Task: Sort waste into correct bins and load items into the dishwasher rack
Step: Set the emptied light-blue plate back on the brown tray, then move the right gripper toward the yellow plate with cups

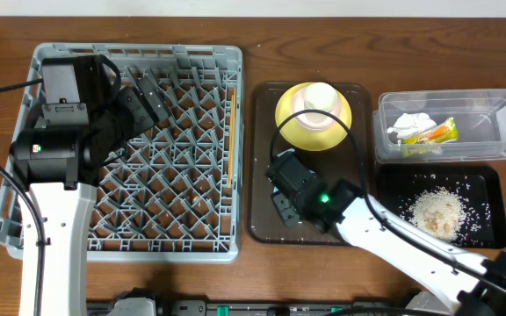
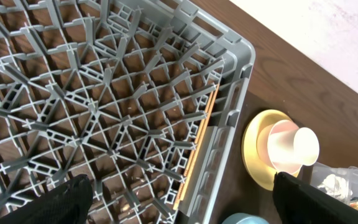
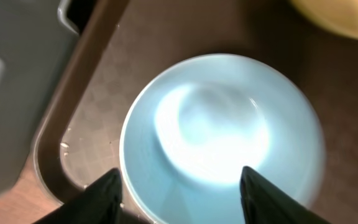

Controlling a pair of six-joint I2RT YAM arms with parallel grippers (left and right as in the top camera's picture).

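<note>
**Scene seen from overhead, read left to right.** On the wooden desk (image 1: 323,26) stands the large square grey plastic rack (image 1: 200,53) with its grid of upright pegs. The left arm reaches over the rack's upper left part. The left tool (image 2: 179,186) hangs above the pegs, its fingers (image 2: 67,199) spread wide with nothing between them. The pair of thin wooden chopsticks (image 1: 232,123) lies inside the rack along its right wall.

Just beside the rack is the brown rectangular serving tray (image 1: 262,114). At its far end sits the round yellow plate (image 1: 341,118), carrying the white cups (image 1: 321,95), which stand upright. At the tray's near end rests the light blue bowl (image 3: 222,130), hidden from overhead by the right tool (image 3: 182,186). That tool's fingers (image 3: 104,193) stand apart over the bowl's near side. Whether they touch it cannot be told, as the view is blurred.

Right of the serving tray, the clear plastic rectangular tub (image 1: 499,118) holds the crumpled white paper tissue (image 1: 411,125) and the small green-and-orange snack wrapper (image 1: 436,133). In front of the tub, the shallow black rectangular tray (image 1: 490,230) holds the pale rice-like crumbs (image 1: 436,211). The right arm runs past this tray's near left corner.
</note>
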